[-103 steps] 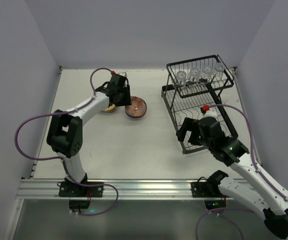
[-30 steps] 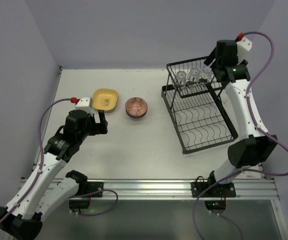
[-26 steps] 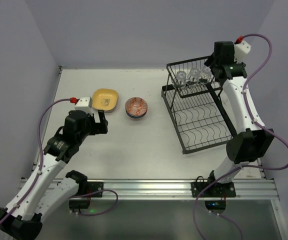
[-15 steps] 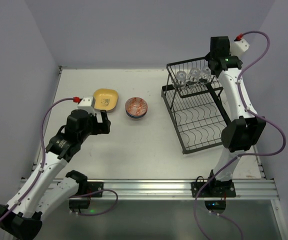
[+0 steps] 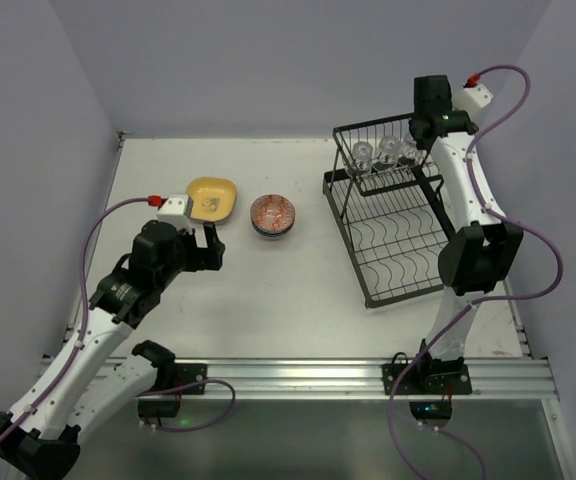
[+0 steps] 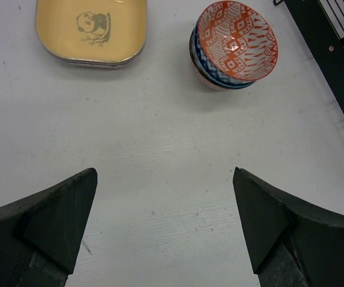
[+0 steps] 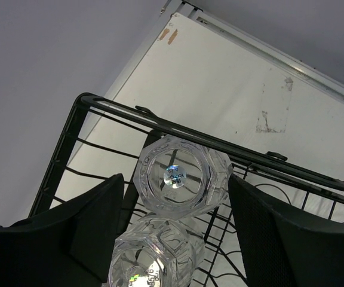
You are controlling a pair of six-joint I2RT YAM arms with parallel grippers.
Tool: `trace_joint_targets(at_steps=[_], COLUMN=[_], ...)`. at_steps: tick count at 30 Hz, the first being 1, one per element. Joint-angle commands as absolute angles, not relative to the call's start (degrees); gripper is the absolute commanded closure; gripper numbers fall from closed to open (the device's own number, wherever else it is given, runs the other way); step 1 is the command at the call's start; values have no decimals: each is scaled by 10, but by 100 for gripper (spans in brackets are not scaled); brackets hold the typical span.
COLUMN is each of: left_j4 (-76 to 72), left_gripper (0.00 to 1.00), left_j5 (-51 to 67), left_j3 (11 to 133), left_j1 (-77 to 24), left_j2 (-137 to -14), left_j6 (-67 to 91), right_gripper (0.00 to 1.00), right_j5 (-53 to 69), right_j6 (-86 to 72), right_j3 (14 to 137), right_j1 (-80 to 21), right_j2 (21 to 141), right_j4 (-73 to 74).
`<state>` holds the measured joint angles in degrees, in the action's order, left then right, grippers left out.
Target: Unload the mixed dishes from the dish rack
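Observation:
The black wire dish rack (image 5: 400,245) stands at the right, its lower tray bare. On its upper shelf stand clear glasses (image 5: 364,153). My right gripper (image 5: 419,136) hangs over the shelf's right end. In the right wrist view it (image 7: 176,179) is open, and its fingers (image 7: 100,221) straddle the end glass (image 7: 183,156) closely without clearly clamping it. A second glass (image 7: 151,260) sits just below. My left gripper (image 6: 163,173) is open over bare table, short of the yellow plate (image 6: 91,30) and the stacked patterned bowls (image 6: 235,42).
The yellow plate (image 5: 211,198) and the bowl stack (image 5: 272,215) lie left of the rack. A black rack bar (image 6: 333,66) crosses the corner of the left wrist view. Grey walls enclose the white table (image 5: 288,300) on three sides.
My right arm has swung up over the upper shelf, and its jaws have narrowed around the end glass. The left arm has drawn back, its gripper now fully open.

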<state>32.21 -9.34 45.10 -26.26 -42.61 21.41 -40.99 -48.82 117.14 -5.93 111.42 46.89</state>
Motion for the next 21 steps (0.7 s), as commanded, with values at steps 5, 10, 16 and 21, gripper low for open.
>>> trace_joint_targets(at_steps=[5,10,16,21], left_j4=[298,299,299,300], left_gripper=[0,0,0,0], left_j5=[-94,-98,-101,-105], left_j3=[448,447,448,449], left_j1=[-275,-279,-283,-284], left_j2=[-414,-410,-410,-407], left_j6=[205,205,206,207], right_gripper=[29,41,58,73], right_j5=[-442,-439,-435,-425], right_j6=[-506,-505,-504,-501], right_j3=[1207,1209,1193,1181], right_j1=[-56,-56,-56,-56], right_j2=[1127,1125,1110,1089], right_j4=[472,472,464,452])
